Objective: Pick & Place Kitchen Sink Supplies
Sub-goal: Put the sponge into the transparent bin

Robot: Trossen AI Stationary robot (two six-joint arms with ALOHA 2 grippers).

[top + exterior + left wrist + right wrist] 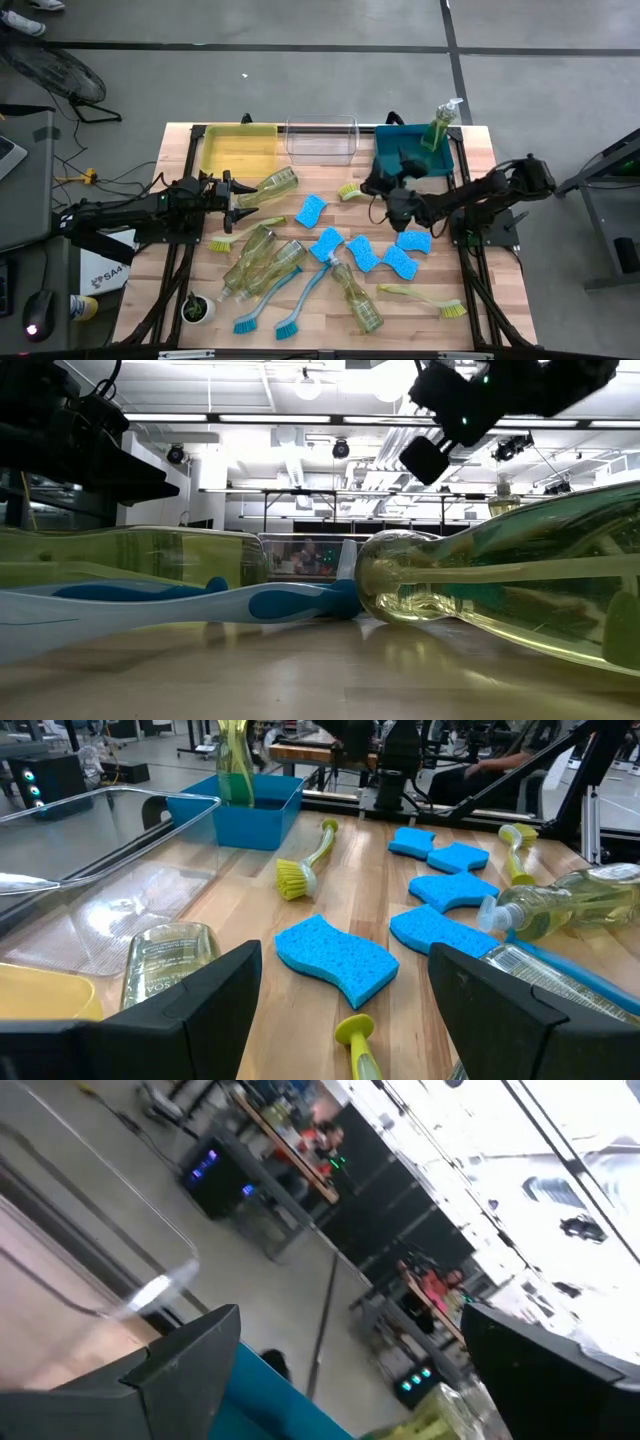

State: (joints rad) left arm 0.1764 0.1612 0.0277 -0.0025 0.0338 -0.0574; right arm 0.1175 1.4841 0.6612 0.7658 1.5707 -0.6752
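High view: most of the sink supplies lie scattered on the table [480,150], and the teal bin [392,150] at its far edge serves as landmark. One soap bottle [438,128] already leans inside the bin. The right gripper [385,185] hangs just in front of the bin, fingers spread and empty. The left gripper [243,200], well to the bin's left, is also spread, its tips beside a lying bottle [274,182] near the yellow bin [240,150].

The clear bottles look smooth, rigid and likely slippery; the narrow neck probably gives the safest hold. The sponges [311,210] look soft and light and should squeeze easily across their width. The brushes [349,190] are thin and stiff, best pinched mid-handle.

Clutter is the obstacle: bottles, blue brushes [300,300] and sponges overlap in front of the bin. A clear bin [320,140] stands left of the teal one; a potted plant [197,308] sits far off at the near left corner.
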